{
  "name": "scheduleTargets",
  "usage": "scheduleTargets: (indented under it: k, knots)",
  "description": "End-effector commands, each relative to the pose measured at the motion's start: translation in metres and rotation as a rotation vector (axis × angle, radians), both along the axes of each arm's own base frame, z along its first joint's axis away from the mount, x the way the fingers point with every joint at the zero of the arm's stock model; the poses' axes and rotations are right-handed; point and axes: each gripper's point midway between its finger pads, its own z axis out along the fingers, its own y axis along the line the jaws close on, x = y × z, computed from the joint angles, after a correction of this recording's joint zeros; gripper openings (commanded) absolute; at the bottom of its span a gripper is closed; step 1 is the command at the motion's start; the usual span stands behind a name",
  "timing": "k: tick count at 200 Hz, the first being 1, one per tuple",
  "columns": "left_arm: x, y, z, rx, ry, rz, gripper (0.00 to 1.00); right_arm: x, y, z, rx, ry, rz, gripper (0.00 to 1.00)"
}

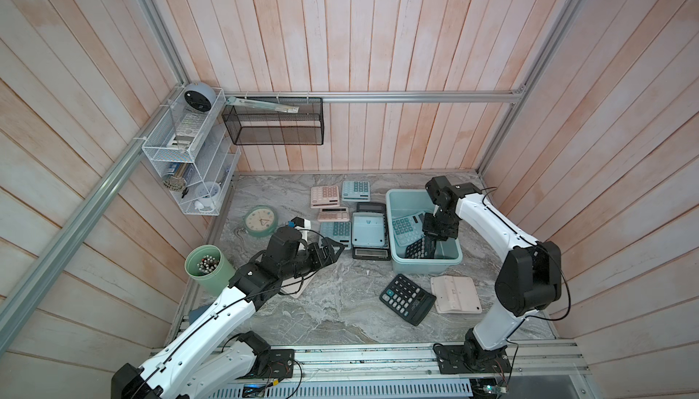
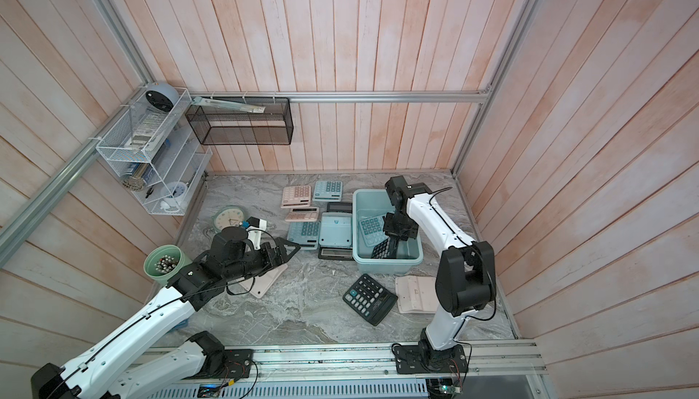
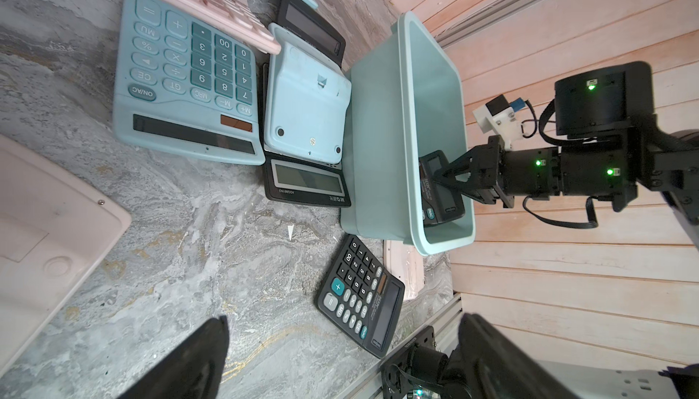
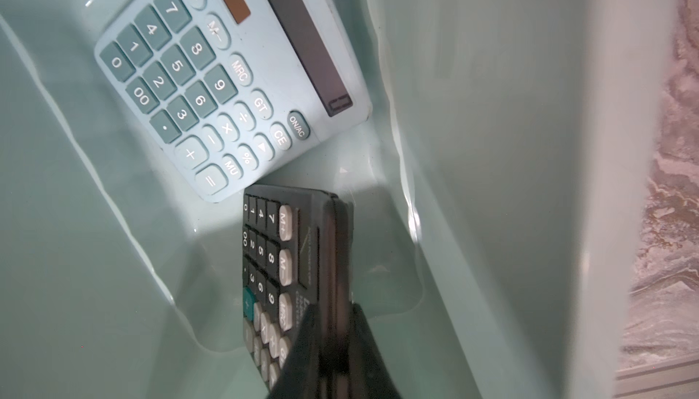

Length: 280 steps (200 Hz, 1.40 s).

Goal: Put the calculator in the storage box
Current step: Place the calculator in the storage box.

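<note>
The storage box [image 1: 427,264] is a pale teal tub at the right of the marble table, seen in both top views [image 2: 386,264]. My right gripper [image 4: 334,314] reaches down into it, shut on the edge of a black calculator [image 4: 272,249] that tilts on its side near the box floor. In a top view this gripper [image 1: 429,242] and the calculator [image 1: 418,251] sit in the near half of the box. A light blue calculator [image 4: 212,75] lies face up inside as well. My left gripper [image 1: 334,249] hovers open and empty left of the box, its fingers [image 3: 212,340] wide apart.
Several calculators lie left of the box [image 1: 340,204]. A black one [image 1: 407,298] and a pink face-down one [image 1: 455,294] lie in front of it. Another pink one [image 1: 299,287] lies under my left arm. A green clock [image 1: 260,220] and a pen cup [image 1: 208,268] stand at the left, and a black mesh basket [image 1: 274,121] hangs on the back wall.
</note>
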Motion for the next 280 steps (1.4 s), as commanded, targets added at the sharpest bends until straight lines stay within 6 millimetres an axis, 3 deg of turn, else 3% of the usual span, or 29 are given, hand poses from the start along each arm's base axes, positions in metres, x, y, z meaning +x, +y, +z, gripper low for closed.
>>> scheduleTargets:
  k: [1,128,170,223,280]
  knots:
    - [0.003,0.002,0.009,-0.001,-0.018,0.011,1.0,-0.027,-0.021,-0.001,-0.116,0.092,0.029,0.12]
    - [0.004,0.001,0.009,-0.009,-0.013,0.015,1.0,-0.02,-0.031,0.023,-0.168,0.033,0.038,0.37]
    - [0.005,0.005,0.004,0.008,-0.011,0.033,1.0,-0.018,-0.025,0.041,-0.126,-0.036,0.067,0.61]
    - [0.004,0.044,-0.018,0.159,-0.007,0.179,1.0,-0.028,0.013,0.088,0.118,-0.246,0.237,0.89]
    - [-0.007,0.085,-0.059,0.289,0.051,0.328,1.0,-0.051,0.061,0.114,0.406,-0.474,0.374,0.98]
